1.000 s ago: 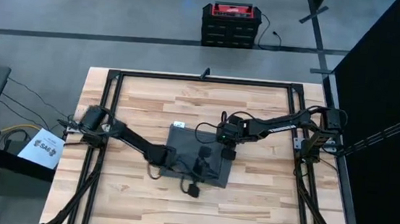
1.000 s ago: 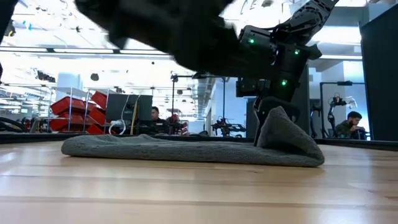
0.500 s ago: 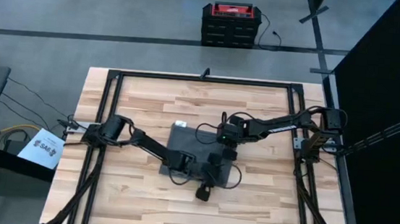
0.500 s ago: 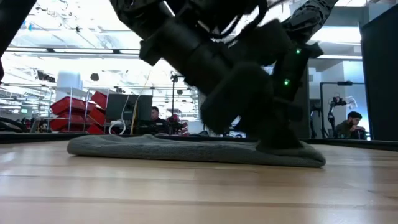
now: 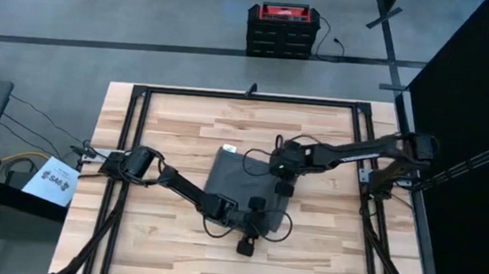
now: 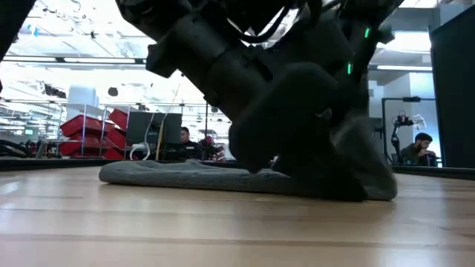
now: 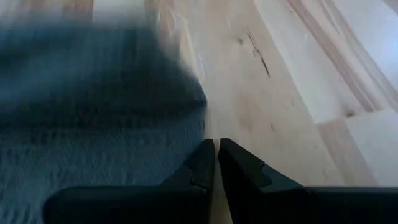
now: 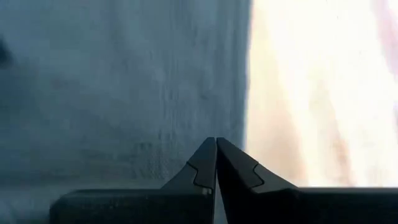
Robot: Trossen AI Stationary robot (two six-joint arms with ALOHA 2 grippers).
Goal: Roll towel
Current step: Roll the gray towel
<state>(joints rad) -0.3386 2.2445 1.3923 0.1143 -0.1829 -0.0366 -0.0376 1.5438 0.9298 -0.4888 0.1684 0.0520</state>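
Towel [image 5: 232,182] gripped at opposite edges by closed left end effector [image 7: 216,147]; right end effector [image 8: 216,146].

Both arms are dark, slim and jointed, each with loose black cables looping off near the wrist. The left gripper [image 7: 216,149] and right gripper [image 8: 216,149] each end in two matte black wedge-shaped fingers with stepped inner edges. Small green lights glow on a wrist housing at about 1 o'clock in the low view.
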